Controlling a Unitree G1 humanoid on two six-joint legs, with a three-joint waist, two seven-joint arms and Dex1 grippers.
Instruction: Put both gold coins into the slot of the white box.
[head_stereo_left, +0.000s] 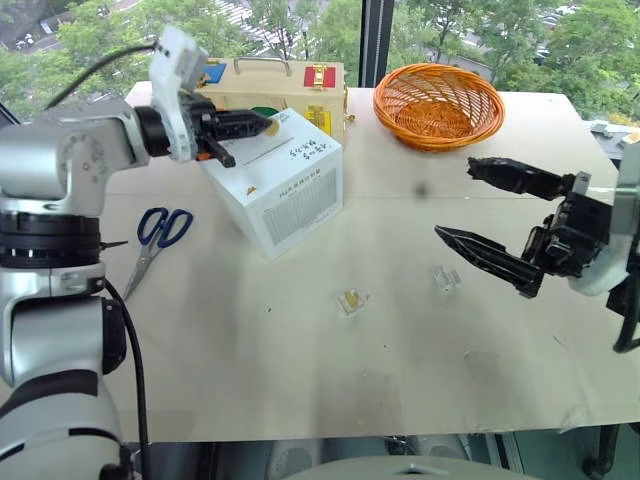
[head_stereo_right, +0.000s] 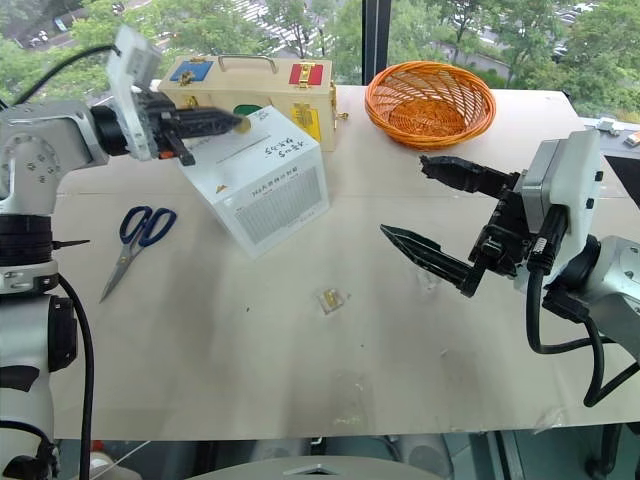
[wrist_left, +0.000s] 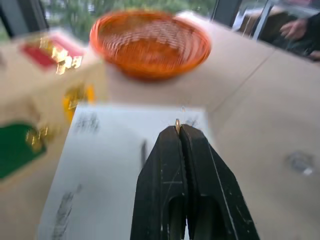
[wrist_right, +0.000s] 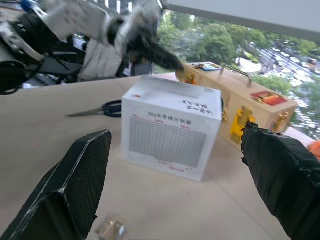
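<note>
The white box (head_stereo_left: 290, 190) stands tilted on the table at the back left, with black handwriting on its top. Its slot (wrist_left: 143, 152) is a thin dark slit in the top face. My left gripper (head_stereo_left: 266, 125) hovers just above the box top, shut on a gold coin (wrist_left: 177, 125) that sticks out edge-on between its fingertips, near the slot. My right gripper (head_stereo_left: 455, 198) hangs wide open above the table's right side, holding nothing. A small clear holder (head_stereo_left: 351, 299) with something gold in it lies mid-table; whether that is the other coin I cannot tell.
A cream wooden case (head_stereo_left: 300, 78) with coloured latches stands right behind the white box. An orange basket (head_stereo_left: 438, 104) sits at the back. Blue scissors (head_stereo_left: 160, 235) lie left of the box. A second clear holder (head_stereo_left: 445, 278) lies below my right gripper.
</note>
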